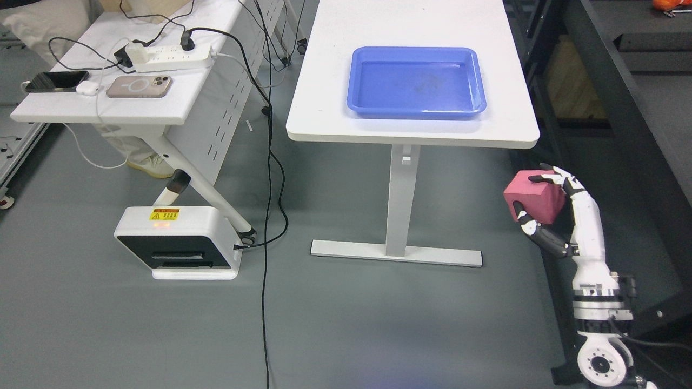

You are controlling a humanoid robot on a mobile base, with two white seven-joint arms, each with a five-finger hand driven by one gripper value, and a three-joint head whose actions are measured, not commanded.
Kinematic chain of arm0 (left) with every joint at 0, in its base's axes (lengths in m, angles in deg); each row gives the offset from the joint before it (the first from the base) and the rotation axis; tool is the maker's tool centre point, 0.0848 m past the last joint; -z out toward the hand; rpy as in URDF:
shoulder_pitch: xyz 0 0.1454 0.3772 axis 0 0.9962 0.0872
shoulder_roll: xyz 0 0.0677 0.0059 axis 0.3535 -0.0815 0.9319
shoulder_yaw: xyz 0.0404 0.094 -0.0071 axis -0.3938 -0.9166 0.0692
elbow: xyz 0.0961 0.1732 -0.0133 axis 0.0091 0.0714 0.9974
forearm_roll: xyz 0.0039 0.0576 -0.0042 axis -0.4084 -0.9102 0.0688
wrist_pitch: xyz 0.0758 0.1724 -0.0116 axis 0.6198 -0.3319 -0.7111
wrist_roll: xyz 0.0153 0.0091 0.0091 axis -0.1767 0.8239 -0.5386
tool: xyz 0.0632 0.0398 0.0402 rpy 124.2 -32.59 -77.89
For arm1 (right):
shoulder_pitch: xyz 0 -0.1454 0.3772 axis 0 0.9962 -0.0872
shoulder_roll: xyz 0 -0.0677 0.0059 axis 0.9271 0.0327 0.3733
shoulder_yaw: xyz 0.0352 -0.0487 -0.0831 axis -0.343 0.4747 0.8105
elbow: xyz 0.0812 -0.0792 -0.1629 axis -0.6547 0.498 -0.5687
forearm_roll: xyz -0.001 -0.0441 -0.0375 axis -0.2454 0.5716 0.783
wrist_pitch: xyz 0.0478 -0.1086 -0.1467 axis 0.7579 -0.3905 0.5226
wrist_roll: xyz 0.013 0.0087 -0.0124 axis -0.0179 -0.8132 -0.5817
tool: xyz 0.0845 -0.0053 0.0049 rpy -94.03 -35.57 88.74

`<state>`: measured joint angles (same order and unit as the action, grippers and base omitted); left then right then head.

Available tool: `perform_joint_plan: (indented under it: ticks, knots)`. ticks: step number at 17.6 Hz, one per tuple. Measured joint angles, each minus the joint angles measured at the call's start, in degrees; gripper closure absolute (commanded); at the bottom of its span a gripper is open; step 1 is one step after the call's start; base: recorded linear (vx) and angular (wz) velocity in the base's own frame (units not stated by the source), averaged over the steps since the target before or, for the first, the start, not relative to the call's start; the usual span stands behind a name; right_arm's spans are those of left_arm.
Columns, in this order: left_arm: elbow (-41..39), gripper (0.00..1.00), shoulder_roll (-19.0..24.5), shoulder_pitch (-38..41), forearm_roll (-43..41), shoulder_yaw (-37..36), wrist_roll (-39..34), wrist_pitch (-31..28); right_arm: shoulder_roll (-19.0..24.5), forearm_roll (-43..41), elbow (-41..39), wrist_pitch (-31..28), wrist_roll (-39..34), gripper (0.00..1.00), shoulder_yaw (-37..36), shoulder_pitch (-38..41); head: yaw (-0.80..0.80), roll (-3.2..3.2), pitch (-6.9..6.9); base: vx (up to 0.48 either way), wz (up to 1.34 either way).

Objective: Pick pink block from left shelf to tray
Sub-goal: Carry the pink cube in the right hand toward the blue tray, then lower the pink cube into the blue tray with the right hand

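A pink block [534, 196] sits in my right hand [542, 201], whose white and black fingers are shut around it, low at the right of the head view, in front of the dark shelf frame. The block hangs above the grey floor, below and to the right of the white table's front corner. A blue tray [416, 111] lies empty on the white table [400, 132] at the top middle. My left hand does not show.
A dark shelf unit [621, 124] runs along the right edge. A second white table [108, 111] at the left carries a power strip [173, 56] and two phones. A white box [178, 243] and black cables [267, 227] lie on the floor.
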<state>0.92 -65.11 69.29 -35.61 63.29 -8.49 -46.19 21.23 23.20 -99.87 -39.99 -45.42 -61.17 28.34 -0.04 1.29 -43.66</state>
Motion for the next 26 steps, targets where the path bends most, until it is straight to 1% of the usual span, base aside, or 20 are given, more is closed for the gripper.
perform_joint_plan:
  ticks: [7,14,23,26]
  knots:
    - [0.00,0.00,0.00,0.00,0.00,0.00,0.00,0.00,-0.10,1.15,-0.01,0.01,-3.39,0.97,0.66,0.09,0.00,0.00,-0.01,0.373,-0.03]
    - [0.00,0.00,0.00,0.00,0.00,0.00,0.00,0.00,-0.19,4.56,-0.45,1.52,-6.63,0.97,3.54,-0.48,0.00,0.00,-0.01,0.298,0.00]
    - [0.00,0.00,0.00,0.00,0.00,0.00,0.00,0.00,1.25,10.59,-1.09,2.09,-10.51,0.97,8.19,-1.11,0.00,0.00,-0.01,0.209,0.00]
    - [0.00,0.00,0.00,0.00,0.00,0.00,0.00,0.00,1.13,12.39,-1.29,2.22,-10.84,0.94,8.95,-0.96,0.00,0.00,-0.01,0.128,0.00]
